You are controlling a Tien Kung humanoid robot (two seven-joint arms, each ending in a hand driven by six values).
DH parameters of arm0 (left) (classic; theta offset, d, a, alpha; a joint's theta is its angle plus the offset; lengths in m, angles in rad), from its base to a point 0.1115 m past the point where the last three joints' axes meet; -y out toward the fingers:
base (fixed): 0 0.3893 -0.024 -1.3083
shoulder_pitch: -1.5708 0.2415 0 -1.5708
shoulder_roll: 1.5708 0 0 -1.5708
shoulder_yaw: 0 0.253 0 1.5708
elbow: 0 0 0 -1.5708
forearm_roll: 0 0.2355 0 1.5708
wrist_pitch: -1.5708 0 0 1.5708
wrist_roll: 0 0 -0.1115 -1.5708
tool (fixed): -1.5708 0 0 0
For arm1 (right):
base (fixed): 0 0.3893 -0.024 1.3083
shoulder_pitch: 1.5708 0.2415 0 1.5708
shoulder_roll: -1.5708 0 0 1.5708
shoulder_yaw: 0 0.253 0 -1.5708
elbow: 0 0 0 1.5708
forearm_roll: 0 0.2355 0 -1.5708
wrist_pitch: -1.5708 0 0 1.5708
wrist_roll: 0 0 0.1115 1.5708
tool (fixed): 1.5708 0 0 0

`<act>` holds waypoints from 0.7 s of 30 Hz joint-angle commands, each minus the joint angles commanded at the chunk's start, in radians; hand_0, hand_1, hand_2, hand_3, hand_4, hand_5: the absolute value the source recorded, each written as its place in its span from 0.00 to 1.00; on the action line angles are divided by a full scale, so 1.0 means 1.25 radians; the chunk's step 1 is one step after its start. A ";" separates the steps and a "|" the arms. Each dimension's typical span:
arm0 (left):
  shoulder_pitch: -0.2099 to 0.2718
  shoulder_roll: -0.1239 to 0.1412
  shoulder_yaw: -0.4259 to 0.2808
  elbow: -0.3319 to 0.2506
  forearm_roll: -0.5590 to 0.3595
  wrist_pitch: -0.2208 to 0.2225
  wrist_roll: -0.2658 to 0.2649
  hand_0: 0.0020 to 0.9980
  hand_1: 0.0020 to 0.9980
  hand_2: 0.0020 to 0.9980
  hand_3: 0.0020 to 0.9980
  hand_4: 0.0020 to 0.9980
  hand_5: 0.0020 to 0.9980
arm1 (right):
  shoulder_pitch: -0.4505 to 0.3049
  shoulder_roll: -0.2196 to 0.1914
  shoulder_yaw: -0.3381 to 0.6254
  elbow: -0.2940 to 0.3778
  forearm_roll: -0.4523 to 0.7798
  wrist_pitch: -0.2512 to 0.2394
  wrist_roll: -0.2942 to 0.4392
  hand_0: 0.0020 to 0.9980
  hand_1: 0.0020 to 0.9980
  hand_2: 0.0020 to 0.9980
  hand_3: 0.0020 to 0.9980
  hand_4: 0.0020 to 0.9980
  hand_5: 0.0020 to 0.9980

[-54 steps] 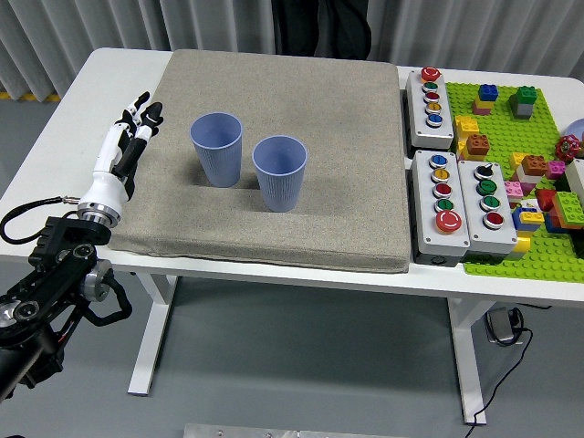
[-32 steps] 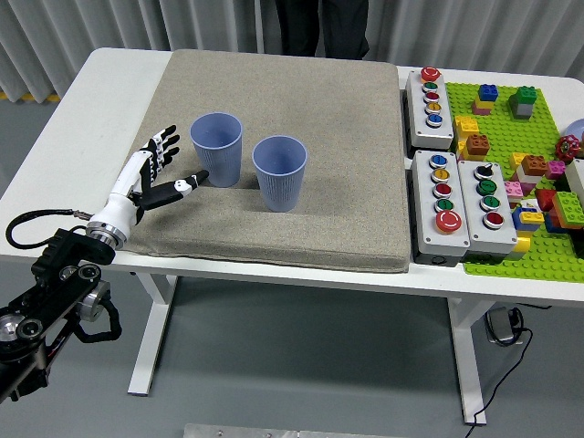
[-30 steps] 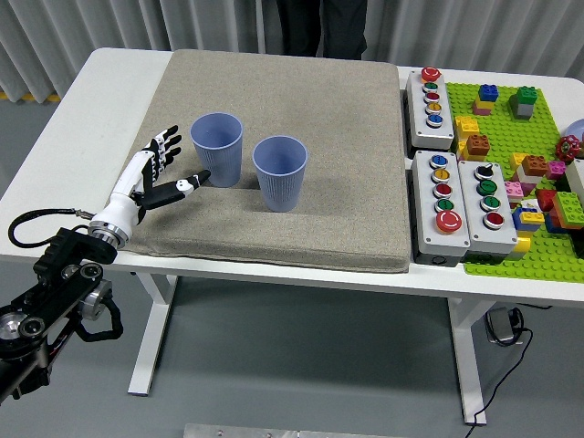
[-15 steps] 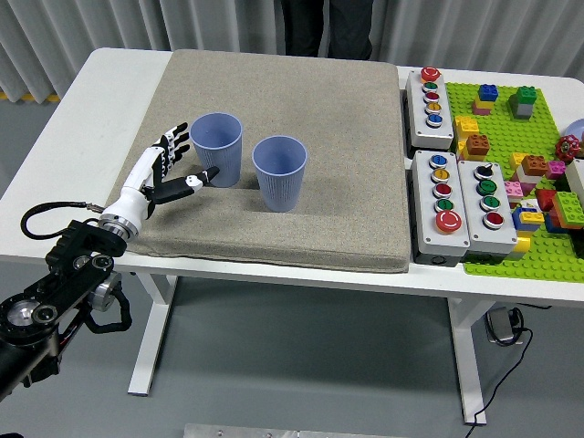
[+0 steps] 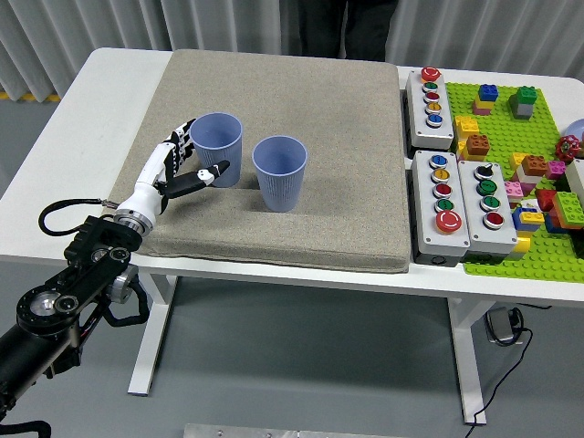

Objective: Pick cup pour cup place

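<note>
Now my left hand (image 5: pixel 182 162) has slid in from the mat's (image 5: pixel 347 210) left edge to flank the left cup (image 5: pixel 217 149), fingers spread wide, thumb in front, nothing gripped yet; it stands upright just left of the right cup (image 5: pixel 279 172), so closing comes next, I judge

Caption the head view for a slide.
Left hand open around the left blue cup on the grey mat, second cup alongside.
</note>
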 joint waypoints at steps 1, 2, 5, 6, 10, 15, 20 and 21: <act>-0.001 -0.001 0.000 0.003 -0.001 0.000 0.000 0.96 0.96 1.00 1.00 0.87 0.19 | 0.000 0.000 0.000 0.000 0.000 0.000 0.000 0.70 0.63 0.59 0.59 0.00 0.25; -0.002 -0.002 0.000 0.004 -0.001 0.000 -0.001 0.96 0.96 1.00 1.00 0.87 0.19 | 0.001 0.000 0.000 0.000 -0.001 0.000 0.000 0.70 0.63 0.59 0.59 0.00 0.25; -0.005 -0.008 -0.002 0.012 -0.003 0.000 -0.001 0.96 0.96 1.00 1.00 0.87 0.19 | 0.001 0.000 0.002 0.000 -0.003 0.001 0.000 0.70 0.63 0.59 0.59 0.00 0.25; -0.006 -0.010 -0.003 0.014 -0.004 -0.001 -0.001 0.96 0.96 1.00 1.00 0.87 0.19 | 0.001 0.000 0.002 0.000 -0.003 0.001 0.000 0.70 0.63 0.59 0.59 0.00 0.25; -0.013 -0.018 -0.002 0.024 -0.007 -0.001 -0.003 0.96 0.96 1.00 1.00 0.87 0.19 | 0.001 0.000 0.003 0.000 -0.005 0.001 0.000 0.70 0.63 0.59 0.59 0.00 0.25; -0.023 -0.025 0.005 0.036 -0.009 -0.001 -0.003 0.96 0.96 1.00 1.00 0.87 0.20 | 0.004 -0.001 0.002 0.000 -0.006 0.001 0.000 0.70 0.63 0.59 0.59 0.00 0.25; -0.031 -0.024 0.022 0.042 -0.014 -0.001 -0.002 0.96 0.95 1.00 1.00 0.87 0.20 | 0.006 -0.001 0.001 0.000 -0.005 0.001 -0.001 0.70 0.63 0.59 0.59 0.00 0.25; -0.033 -0.023 0.025 0.043 -0.015 -0.001 -0.002 0.96 0.95 1.00 1.00 0.87 0.20 | 0.006 -0.001 0.001 0.000 -0.005 0.001 -0.001 0.70 0.63 0.59 0.59 0.00 0.25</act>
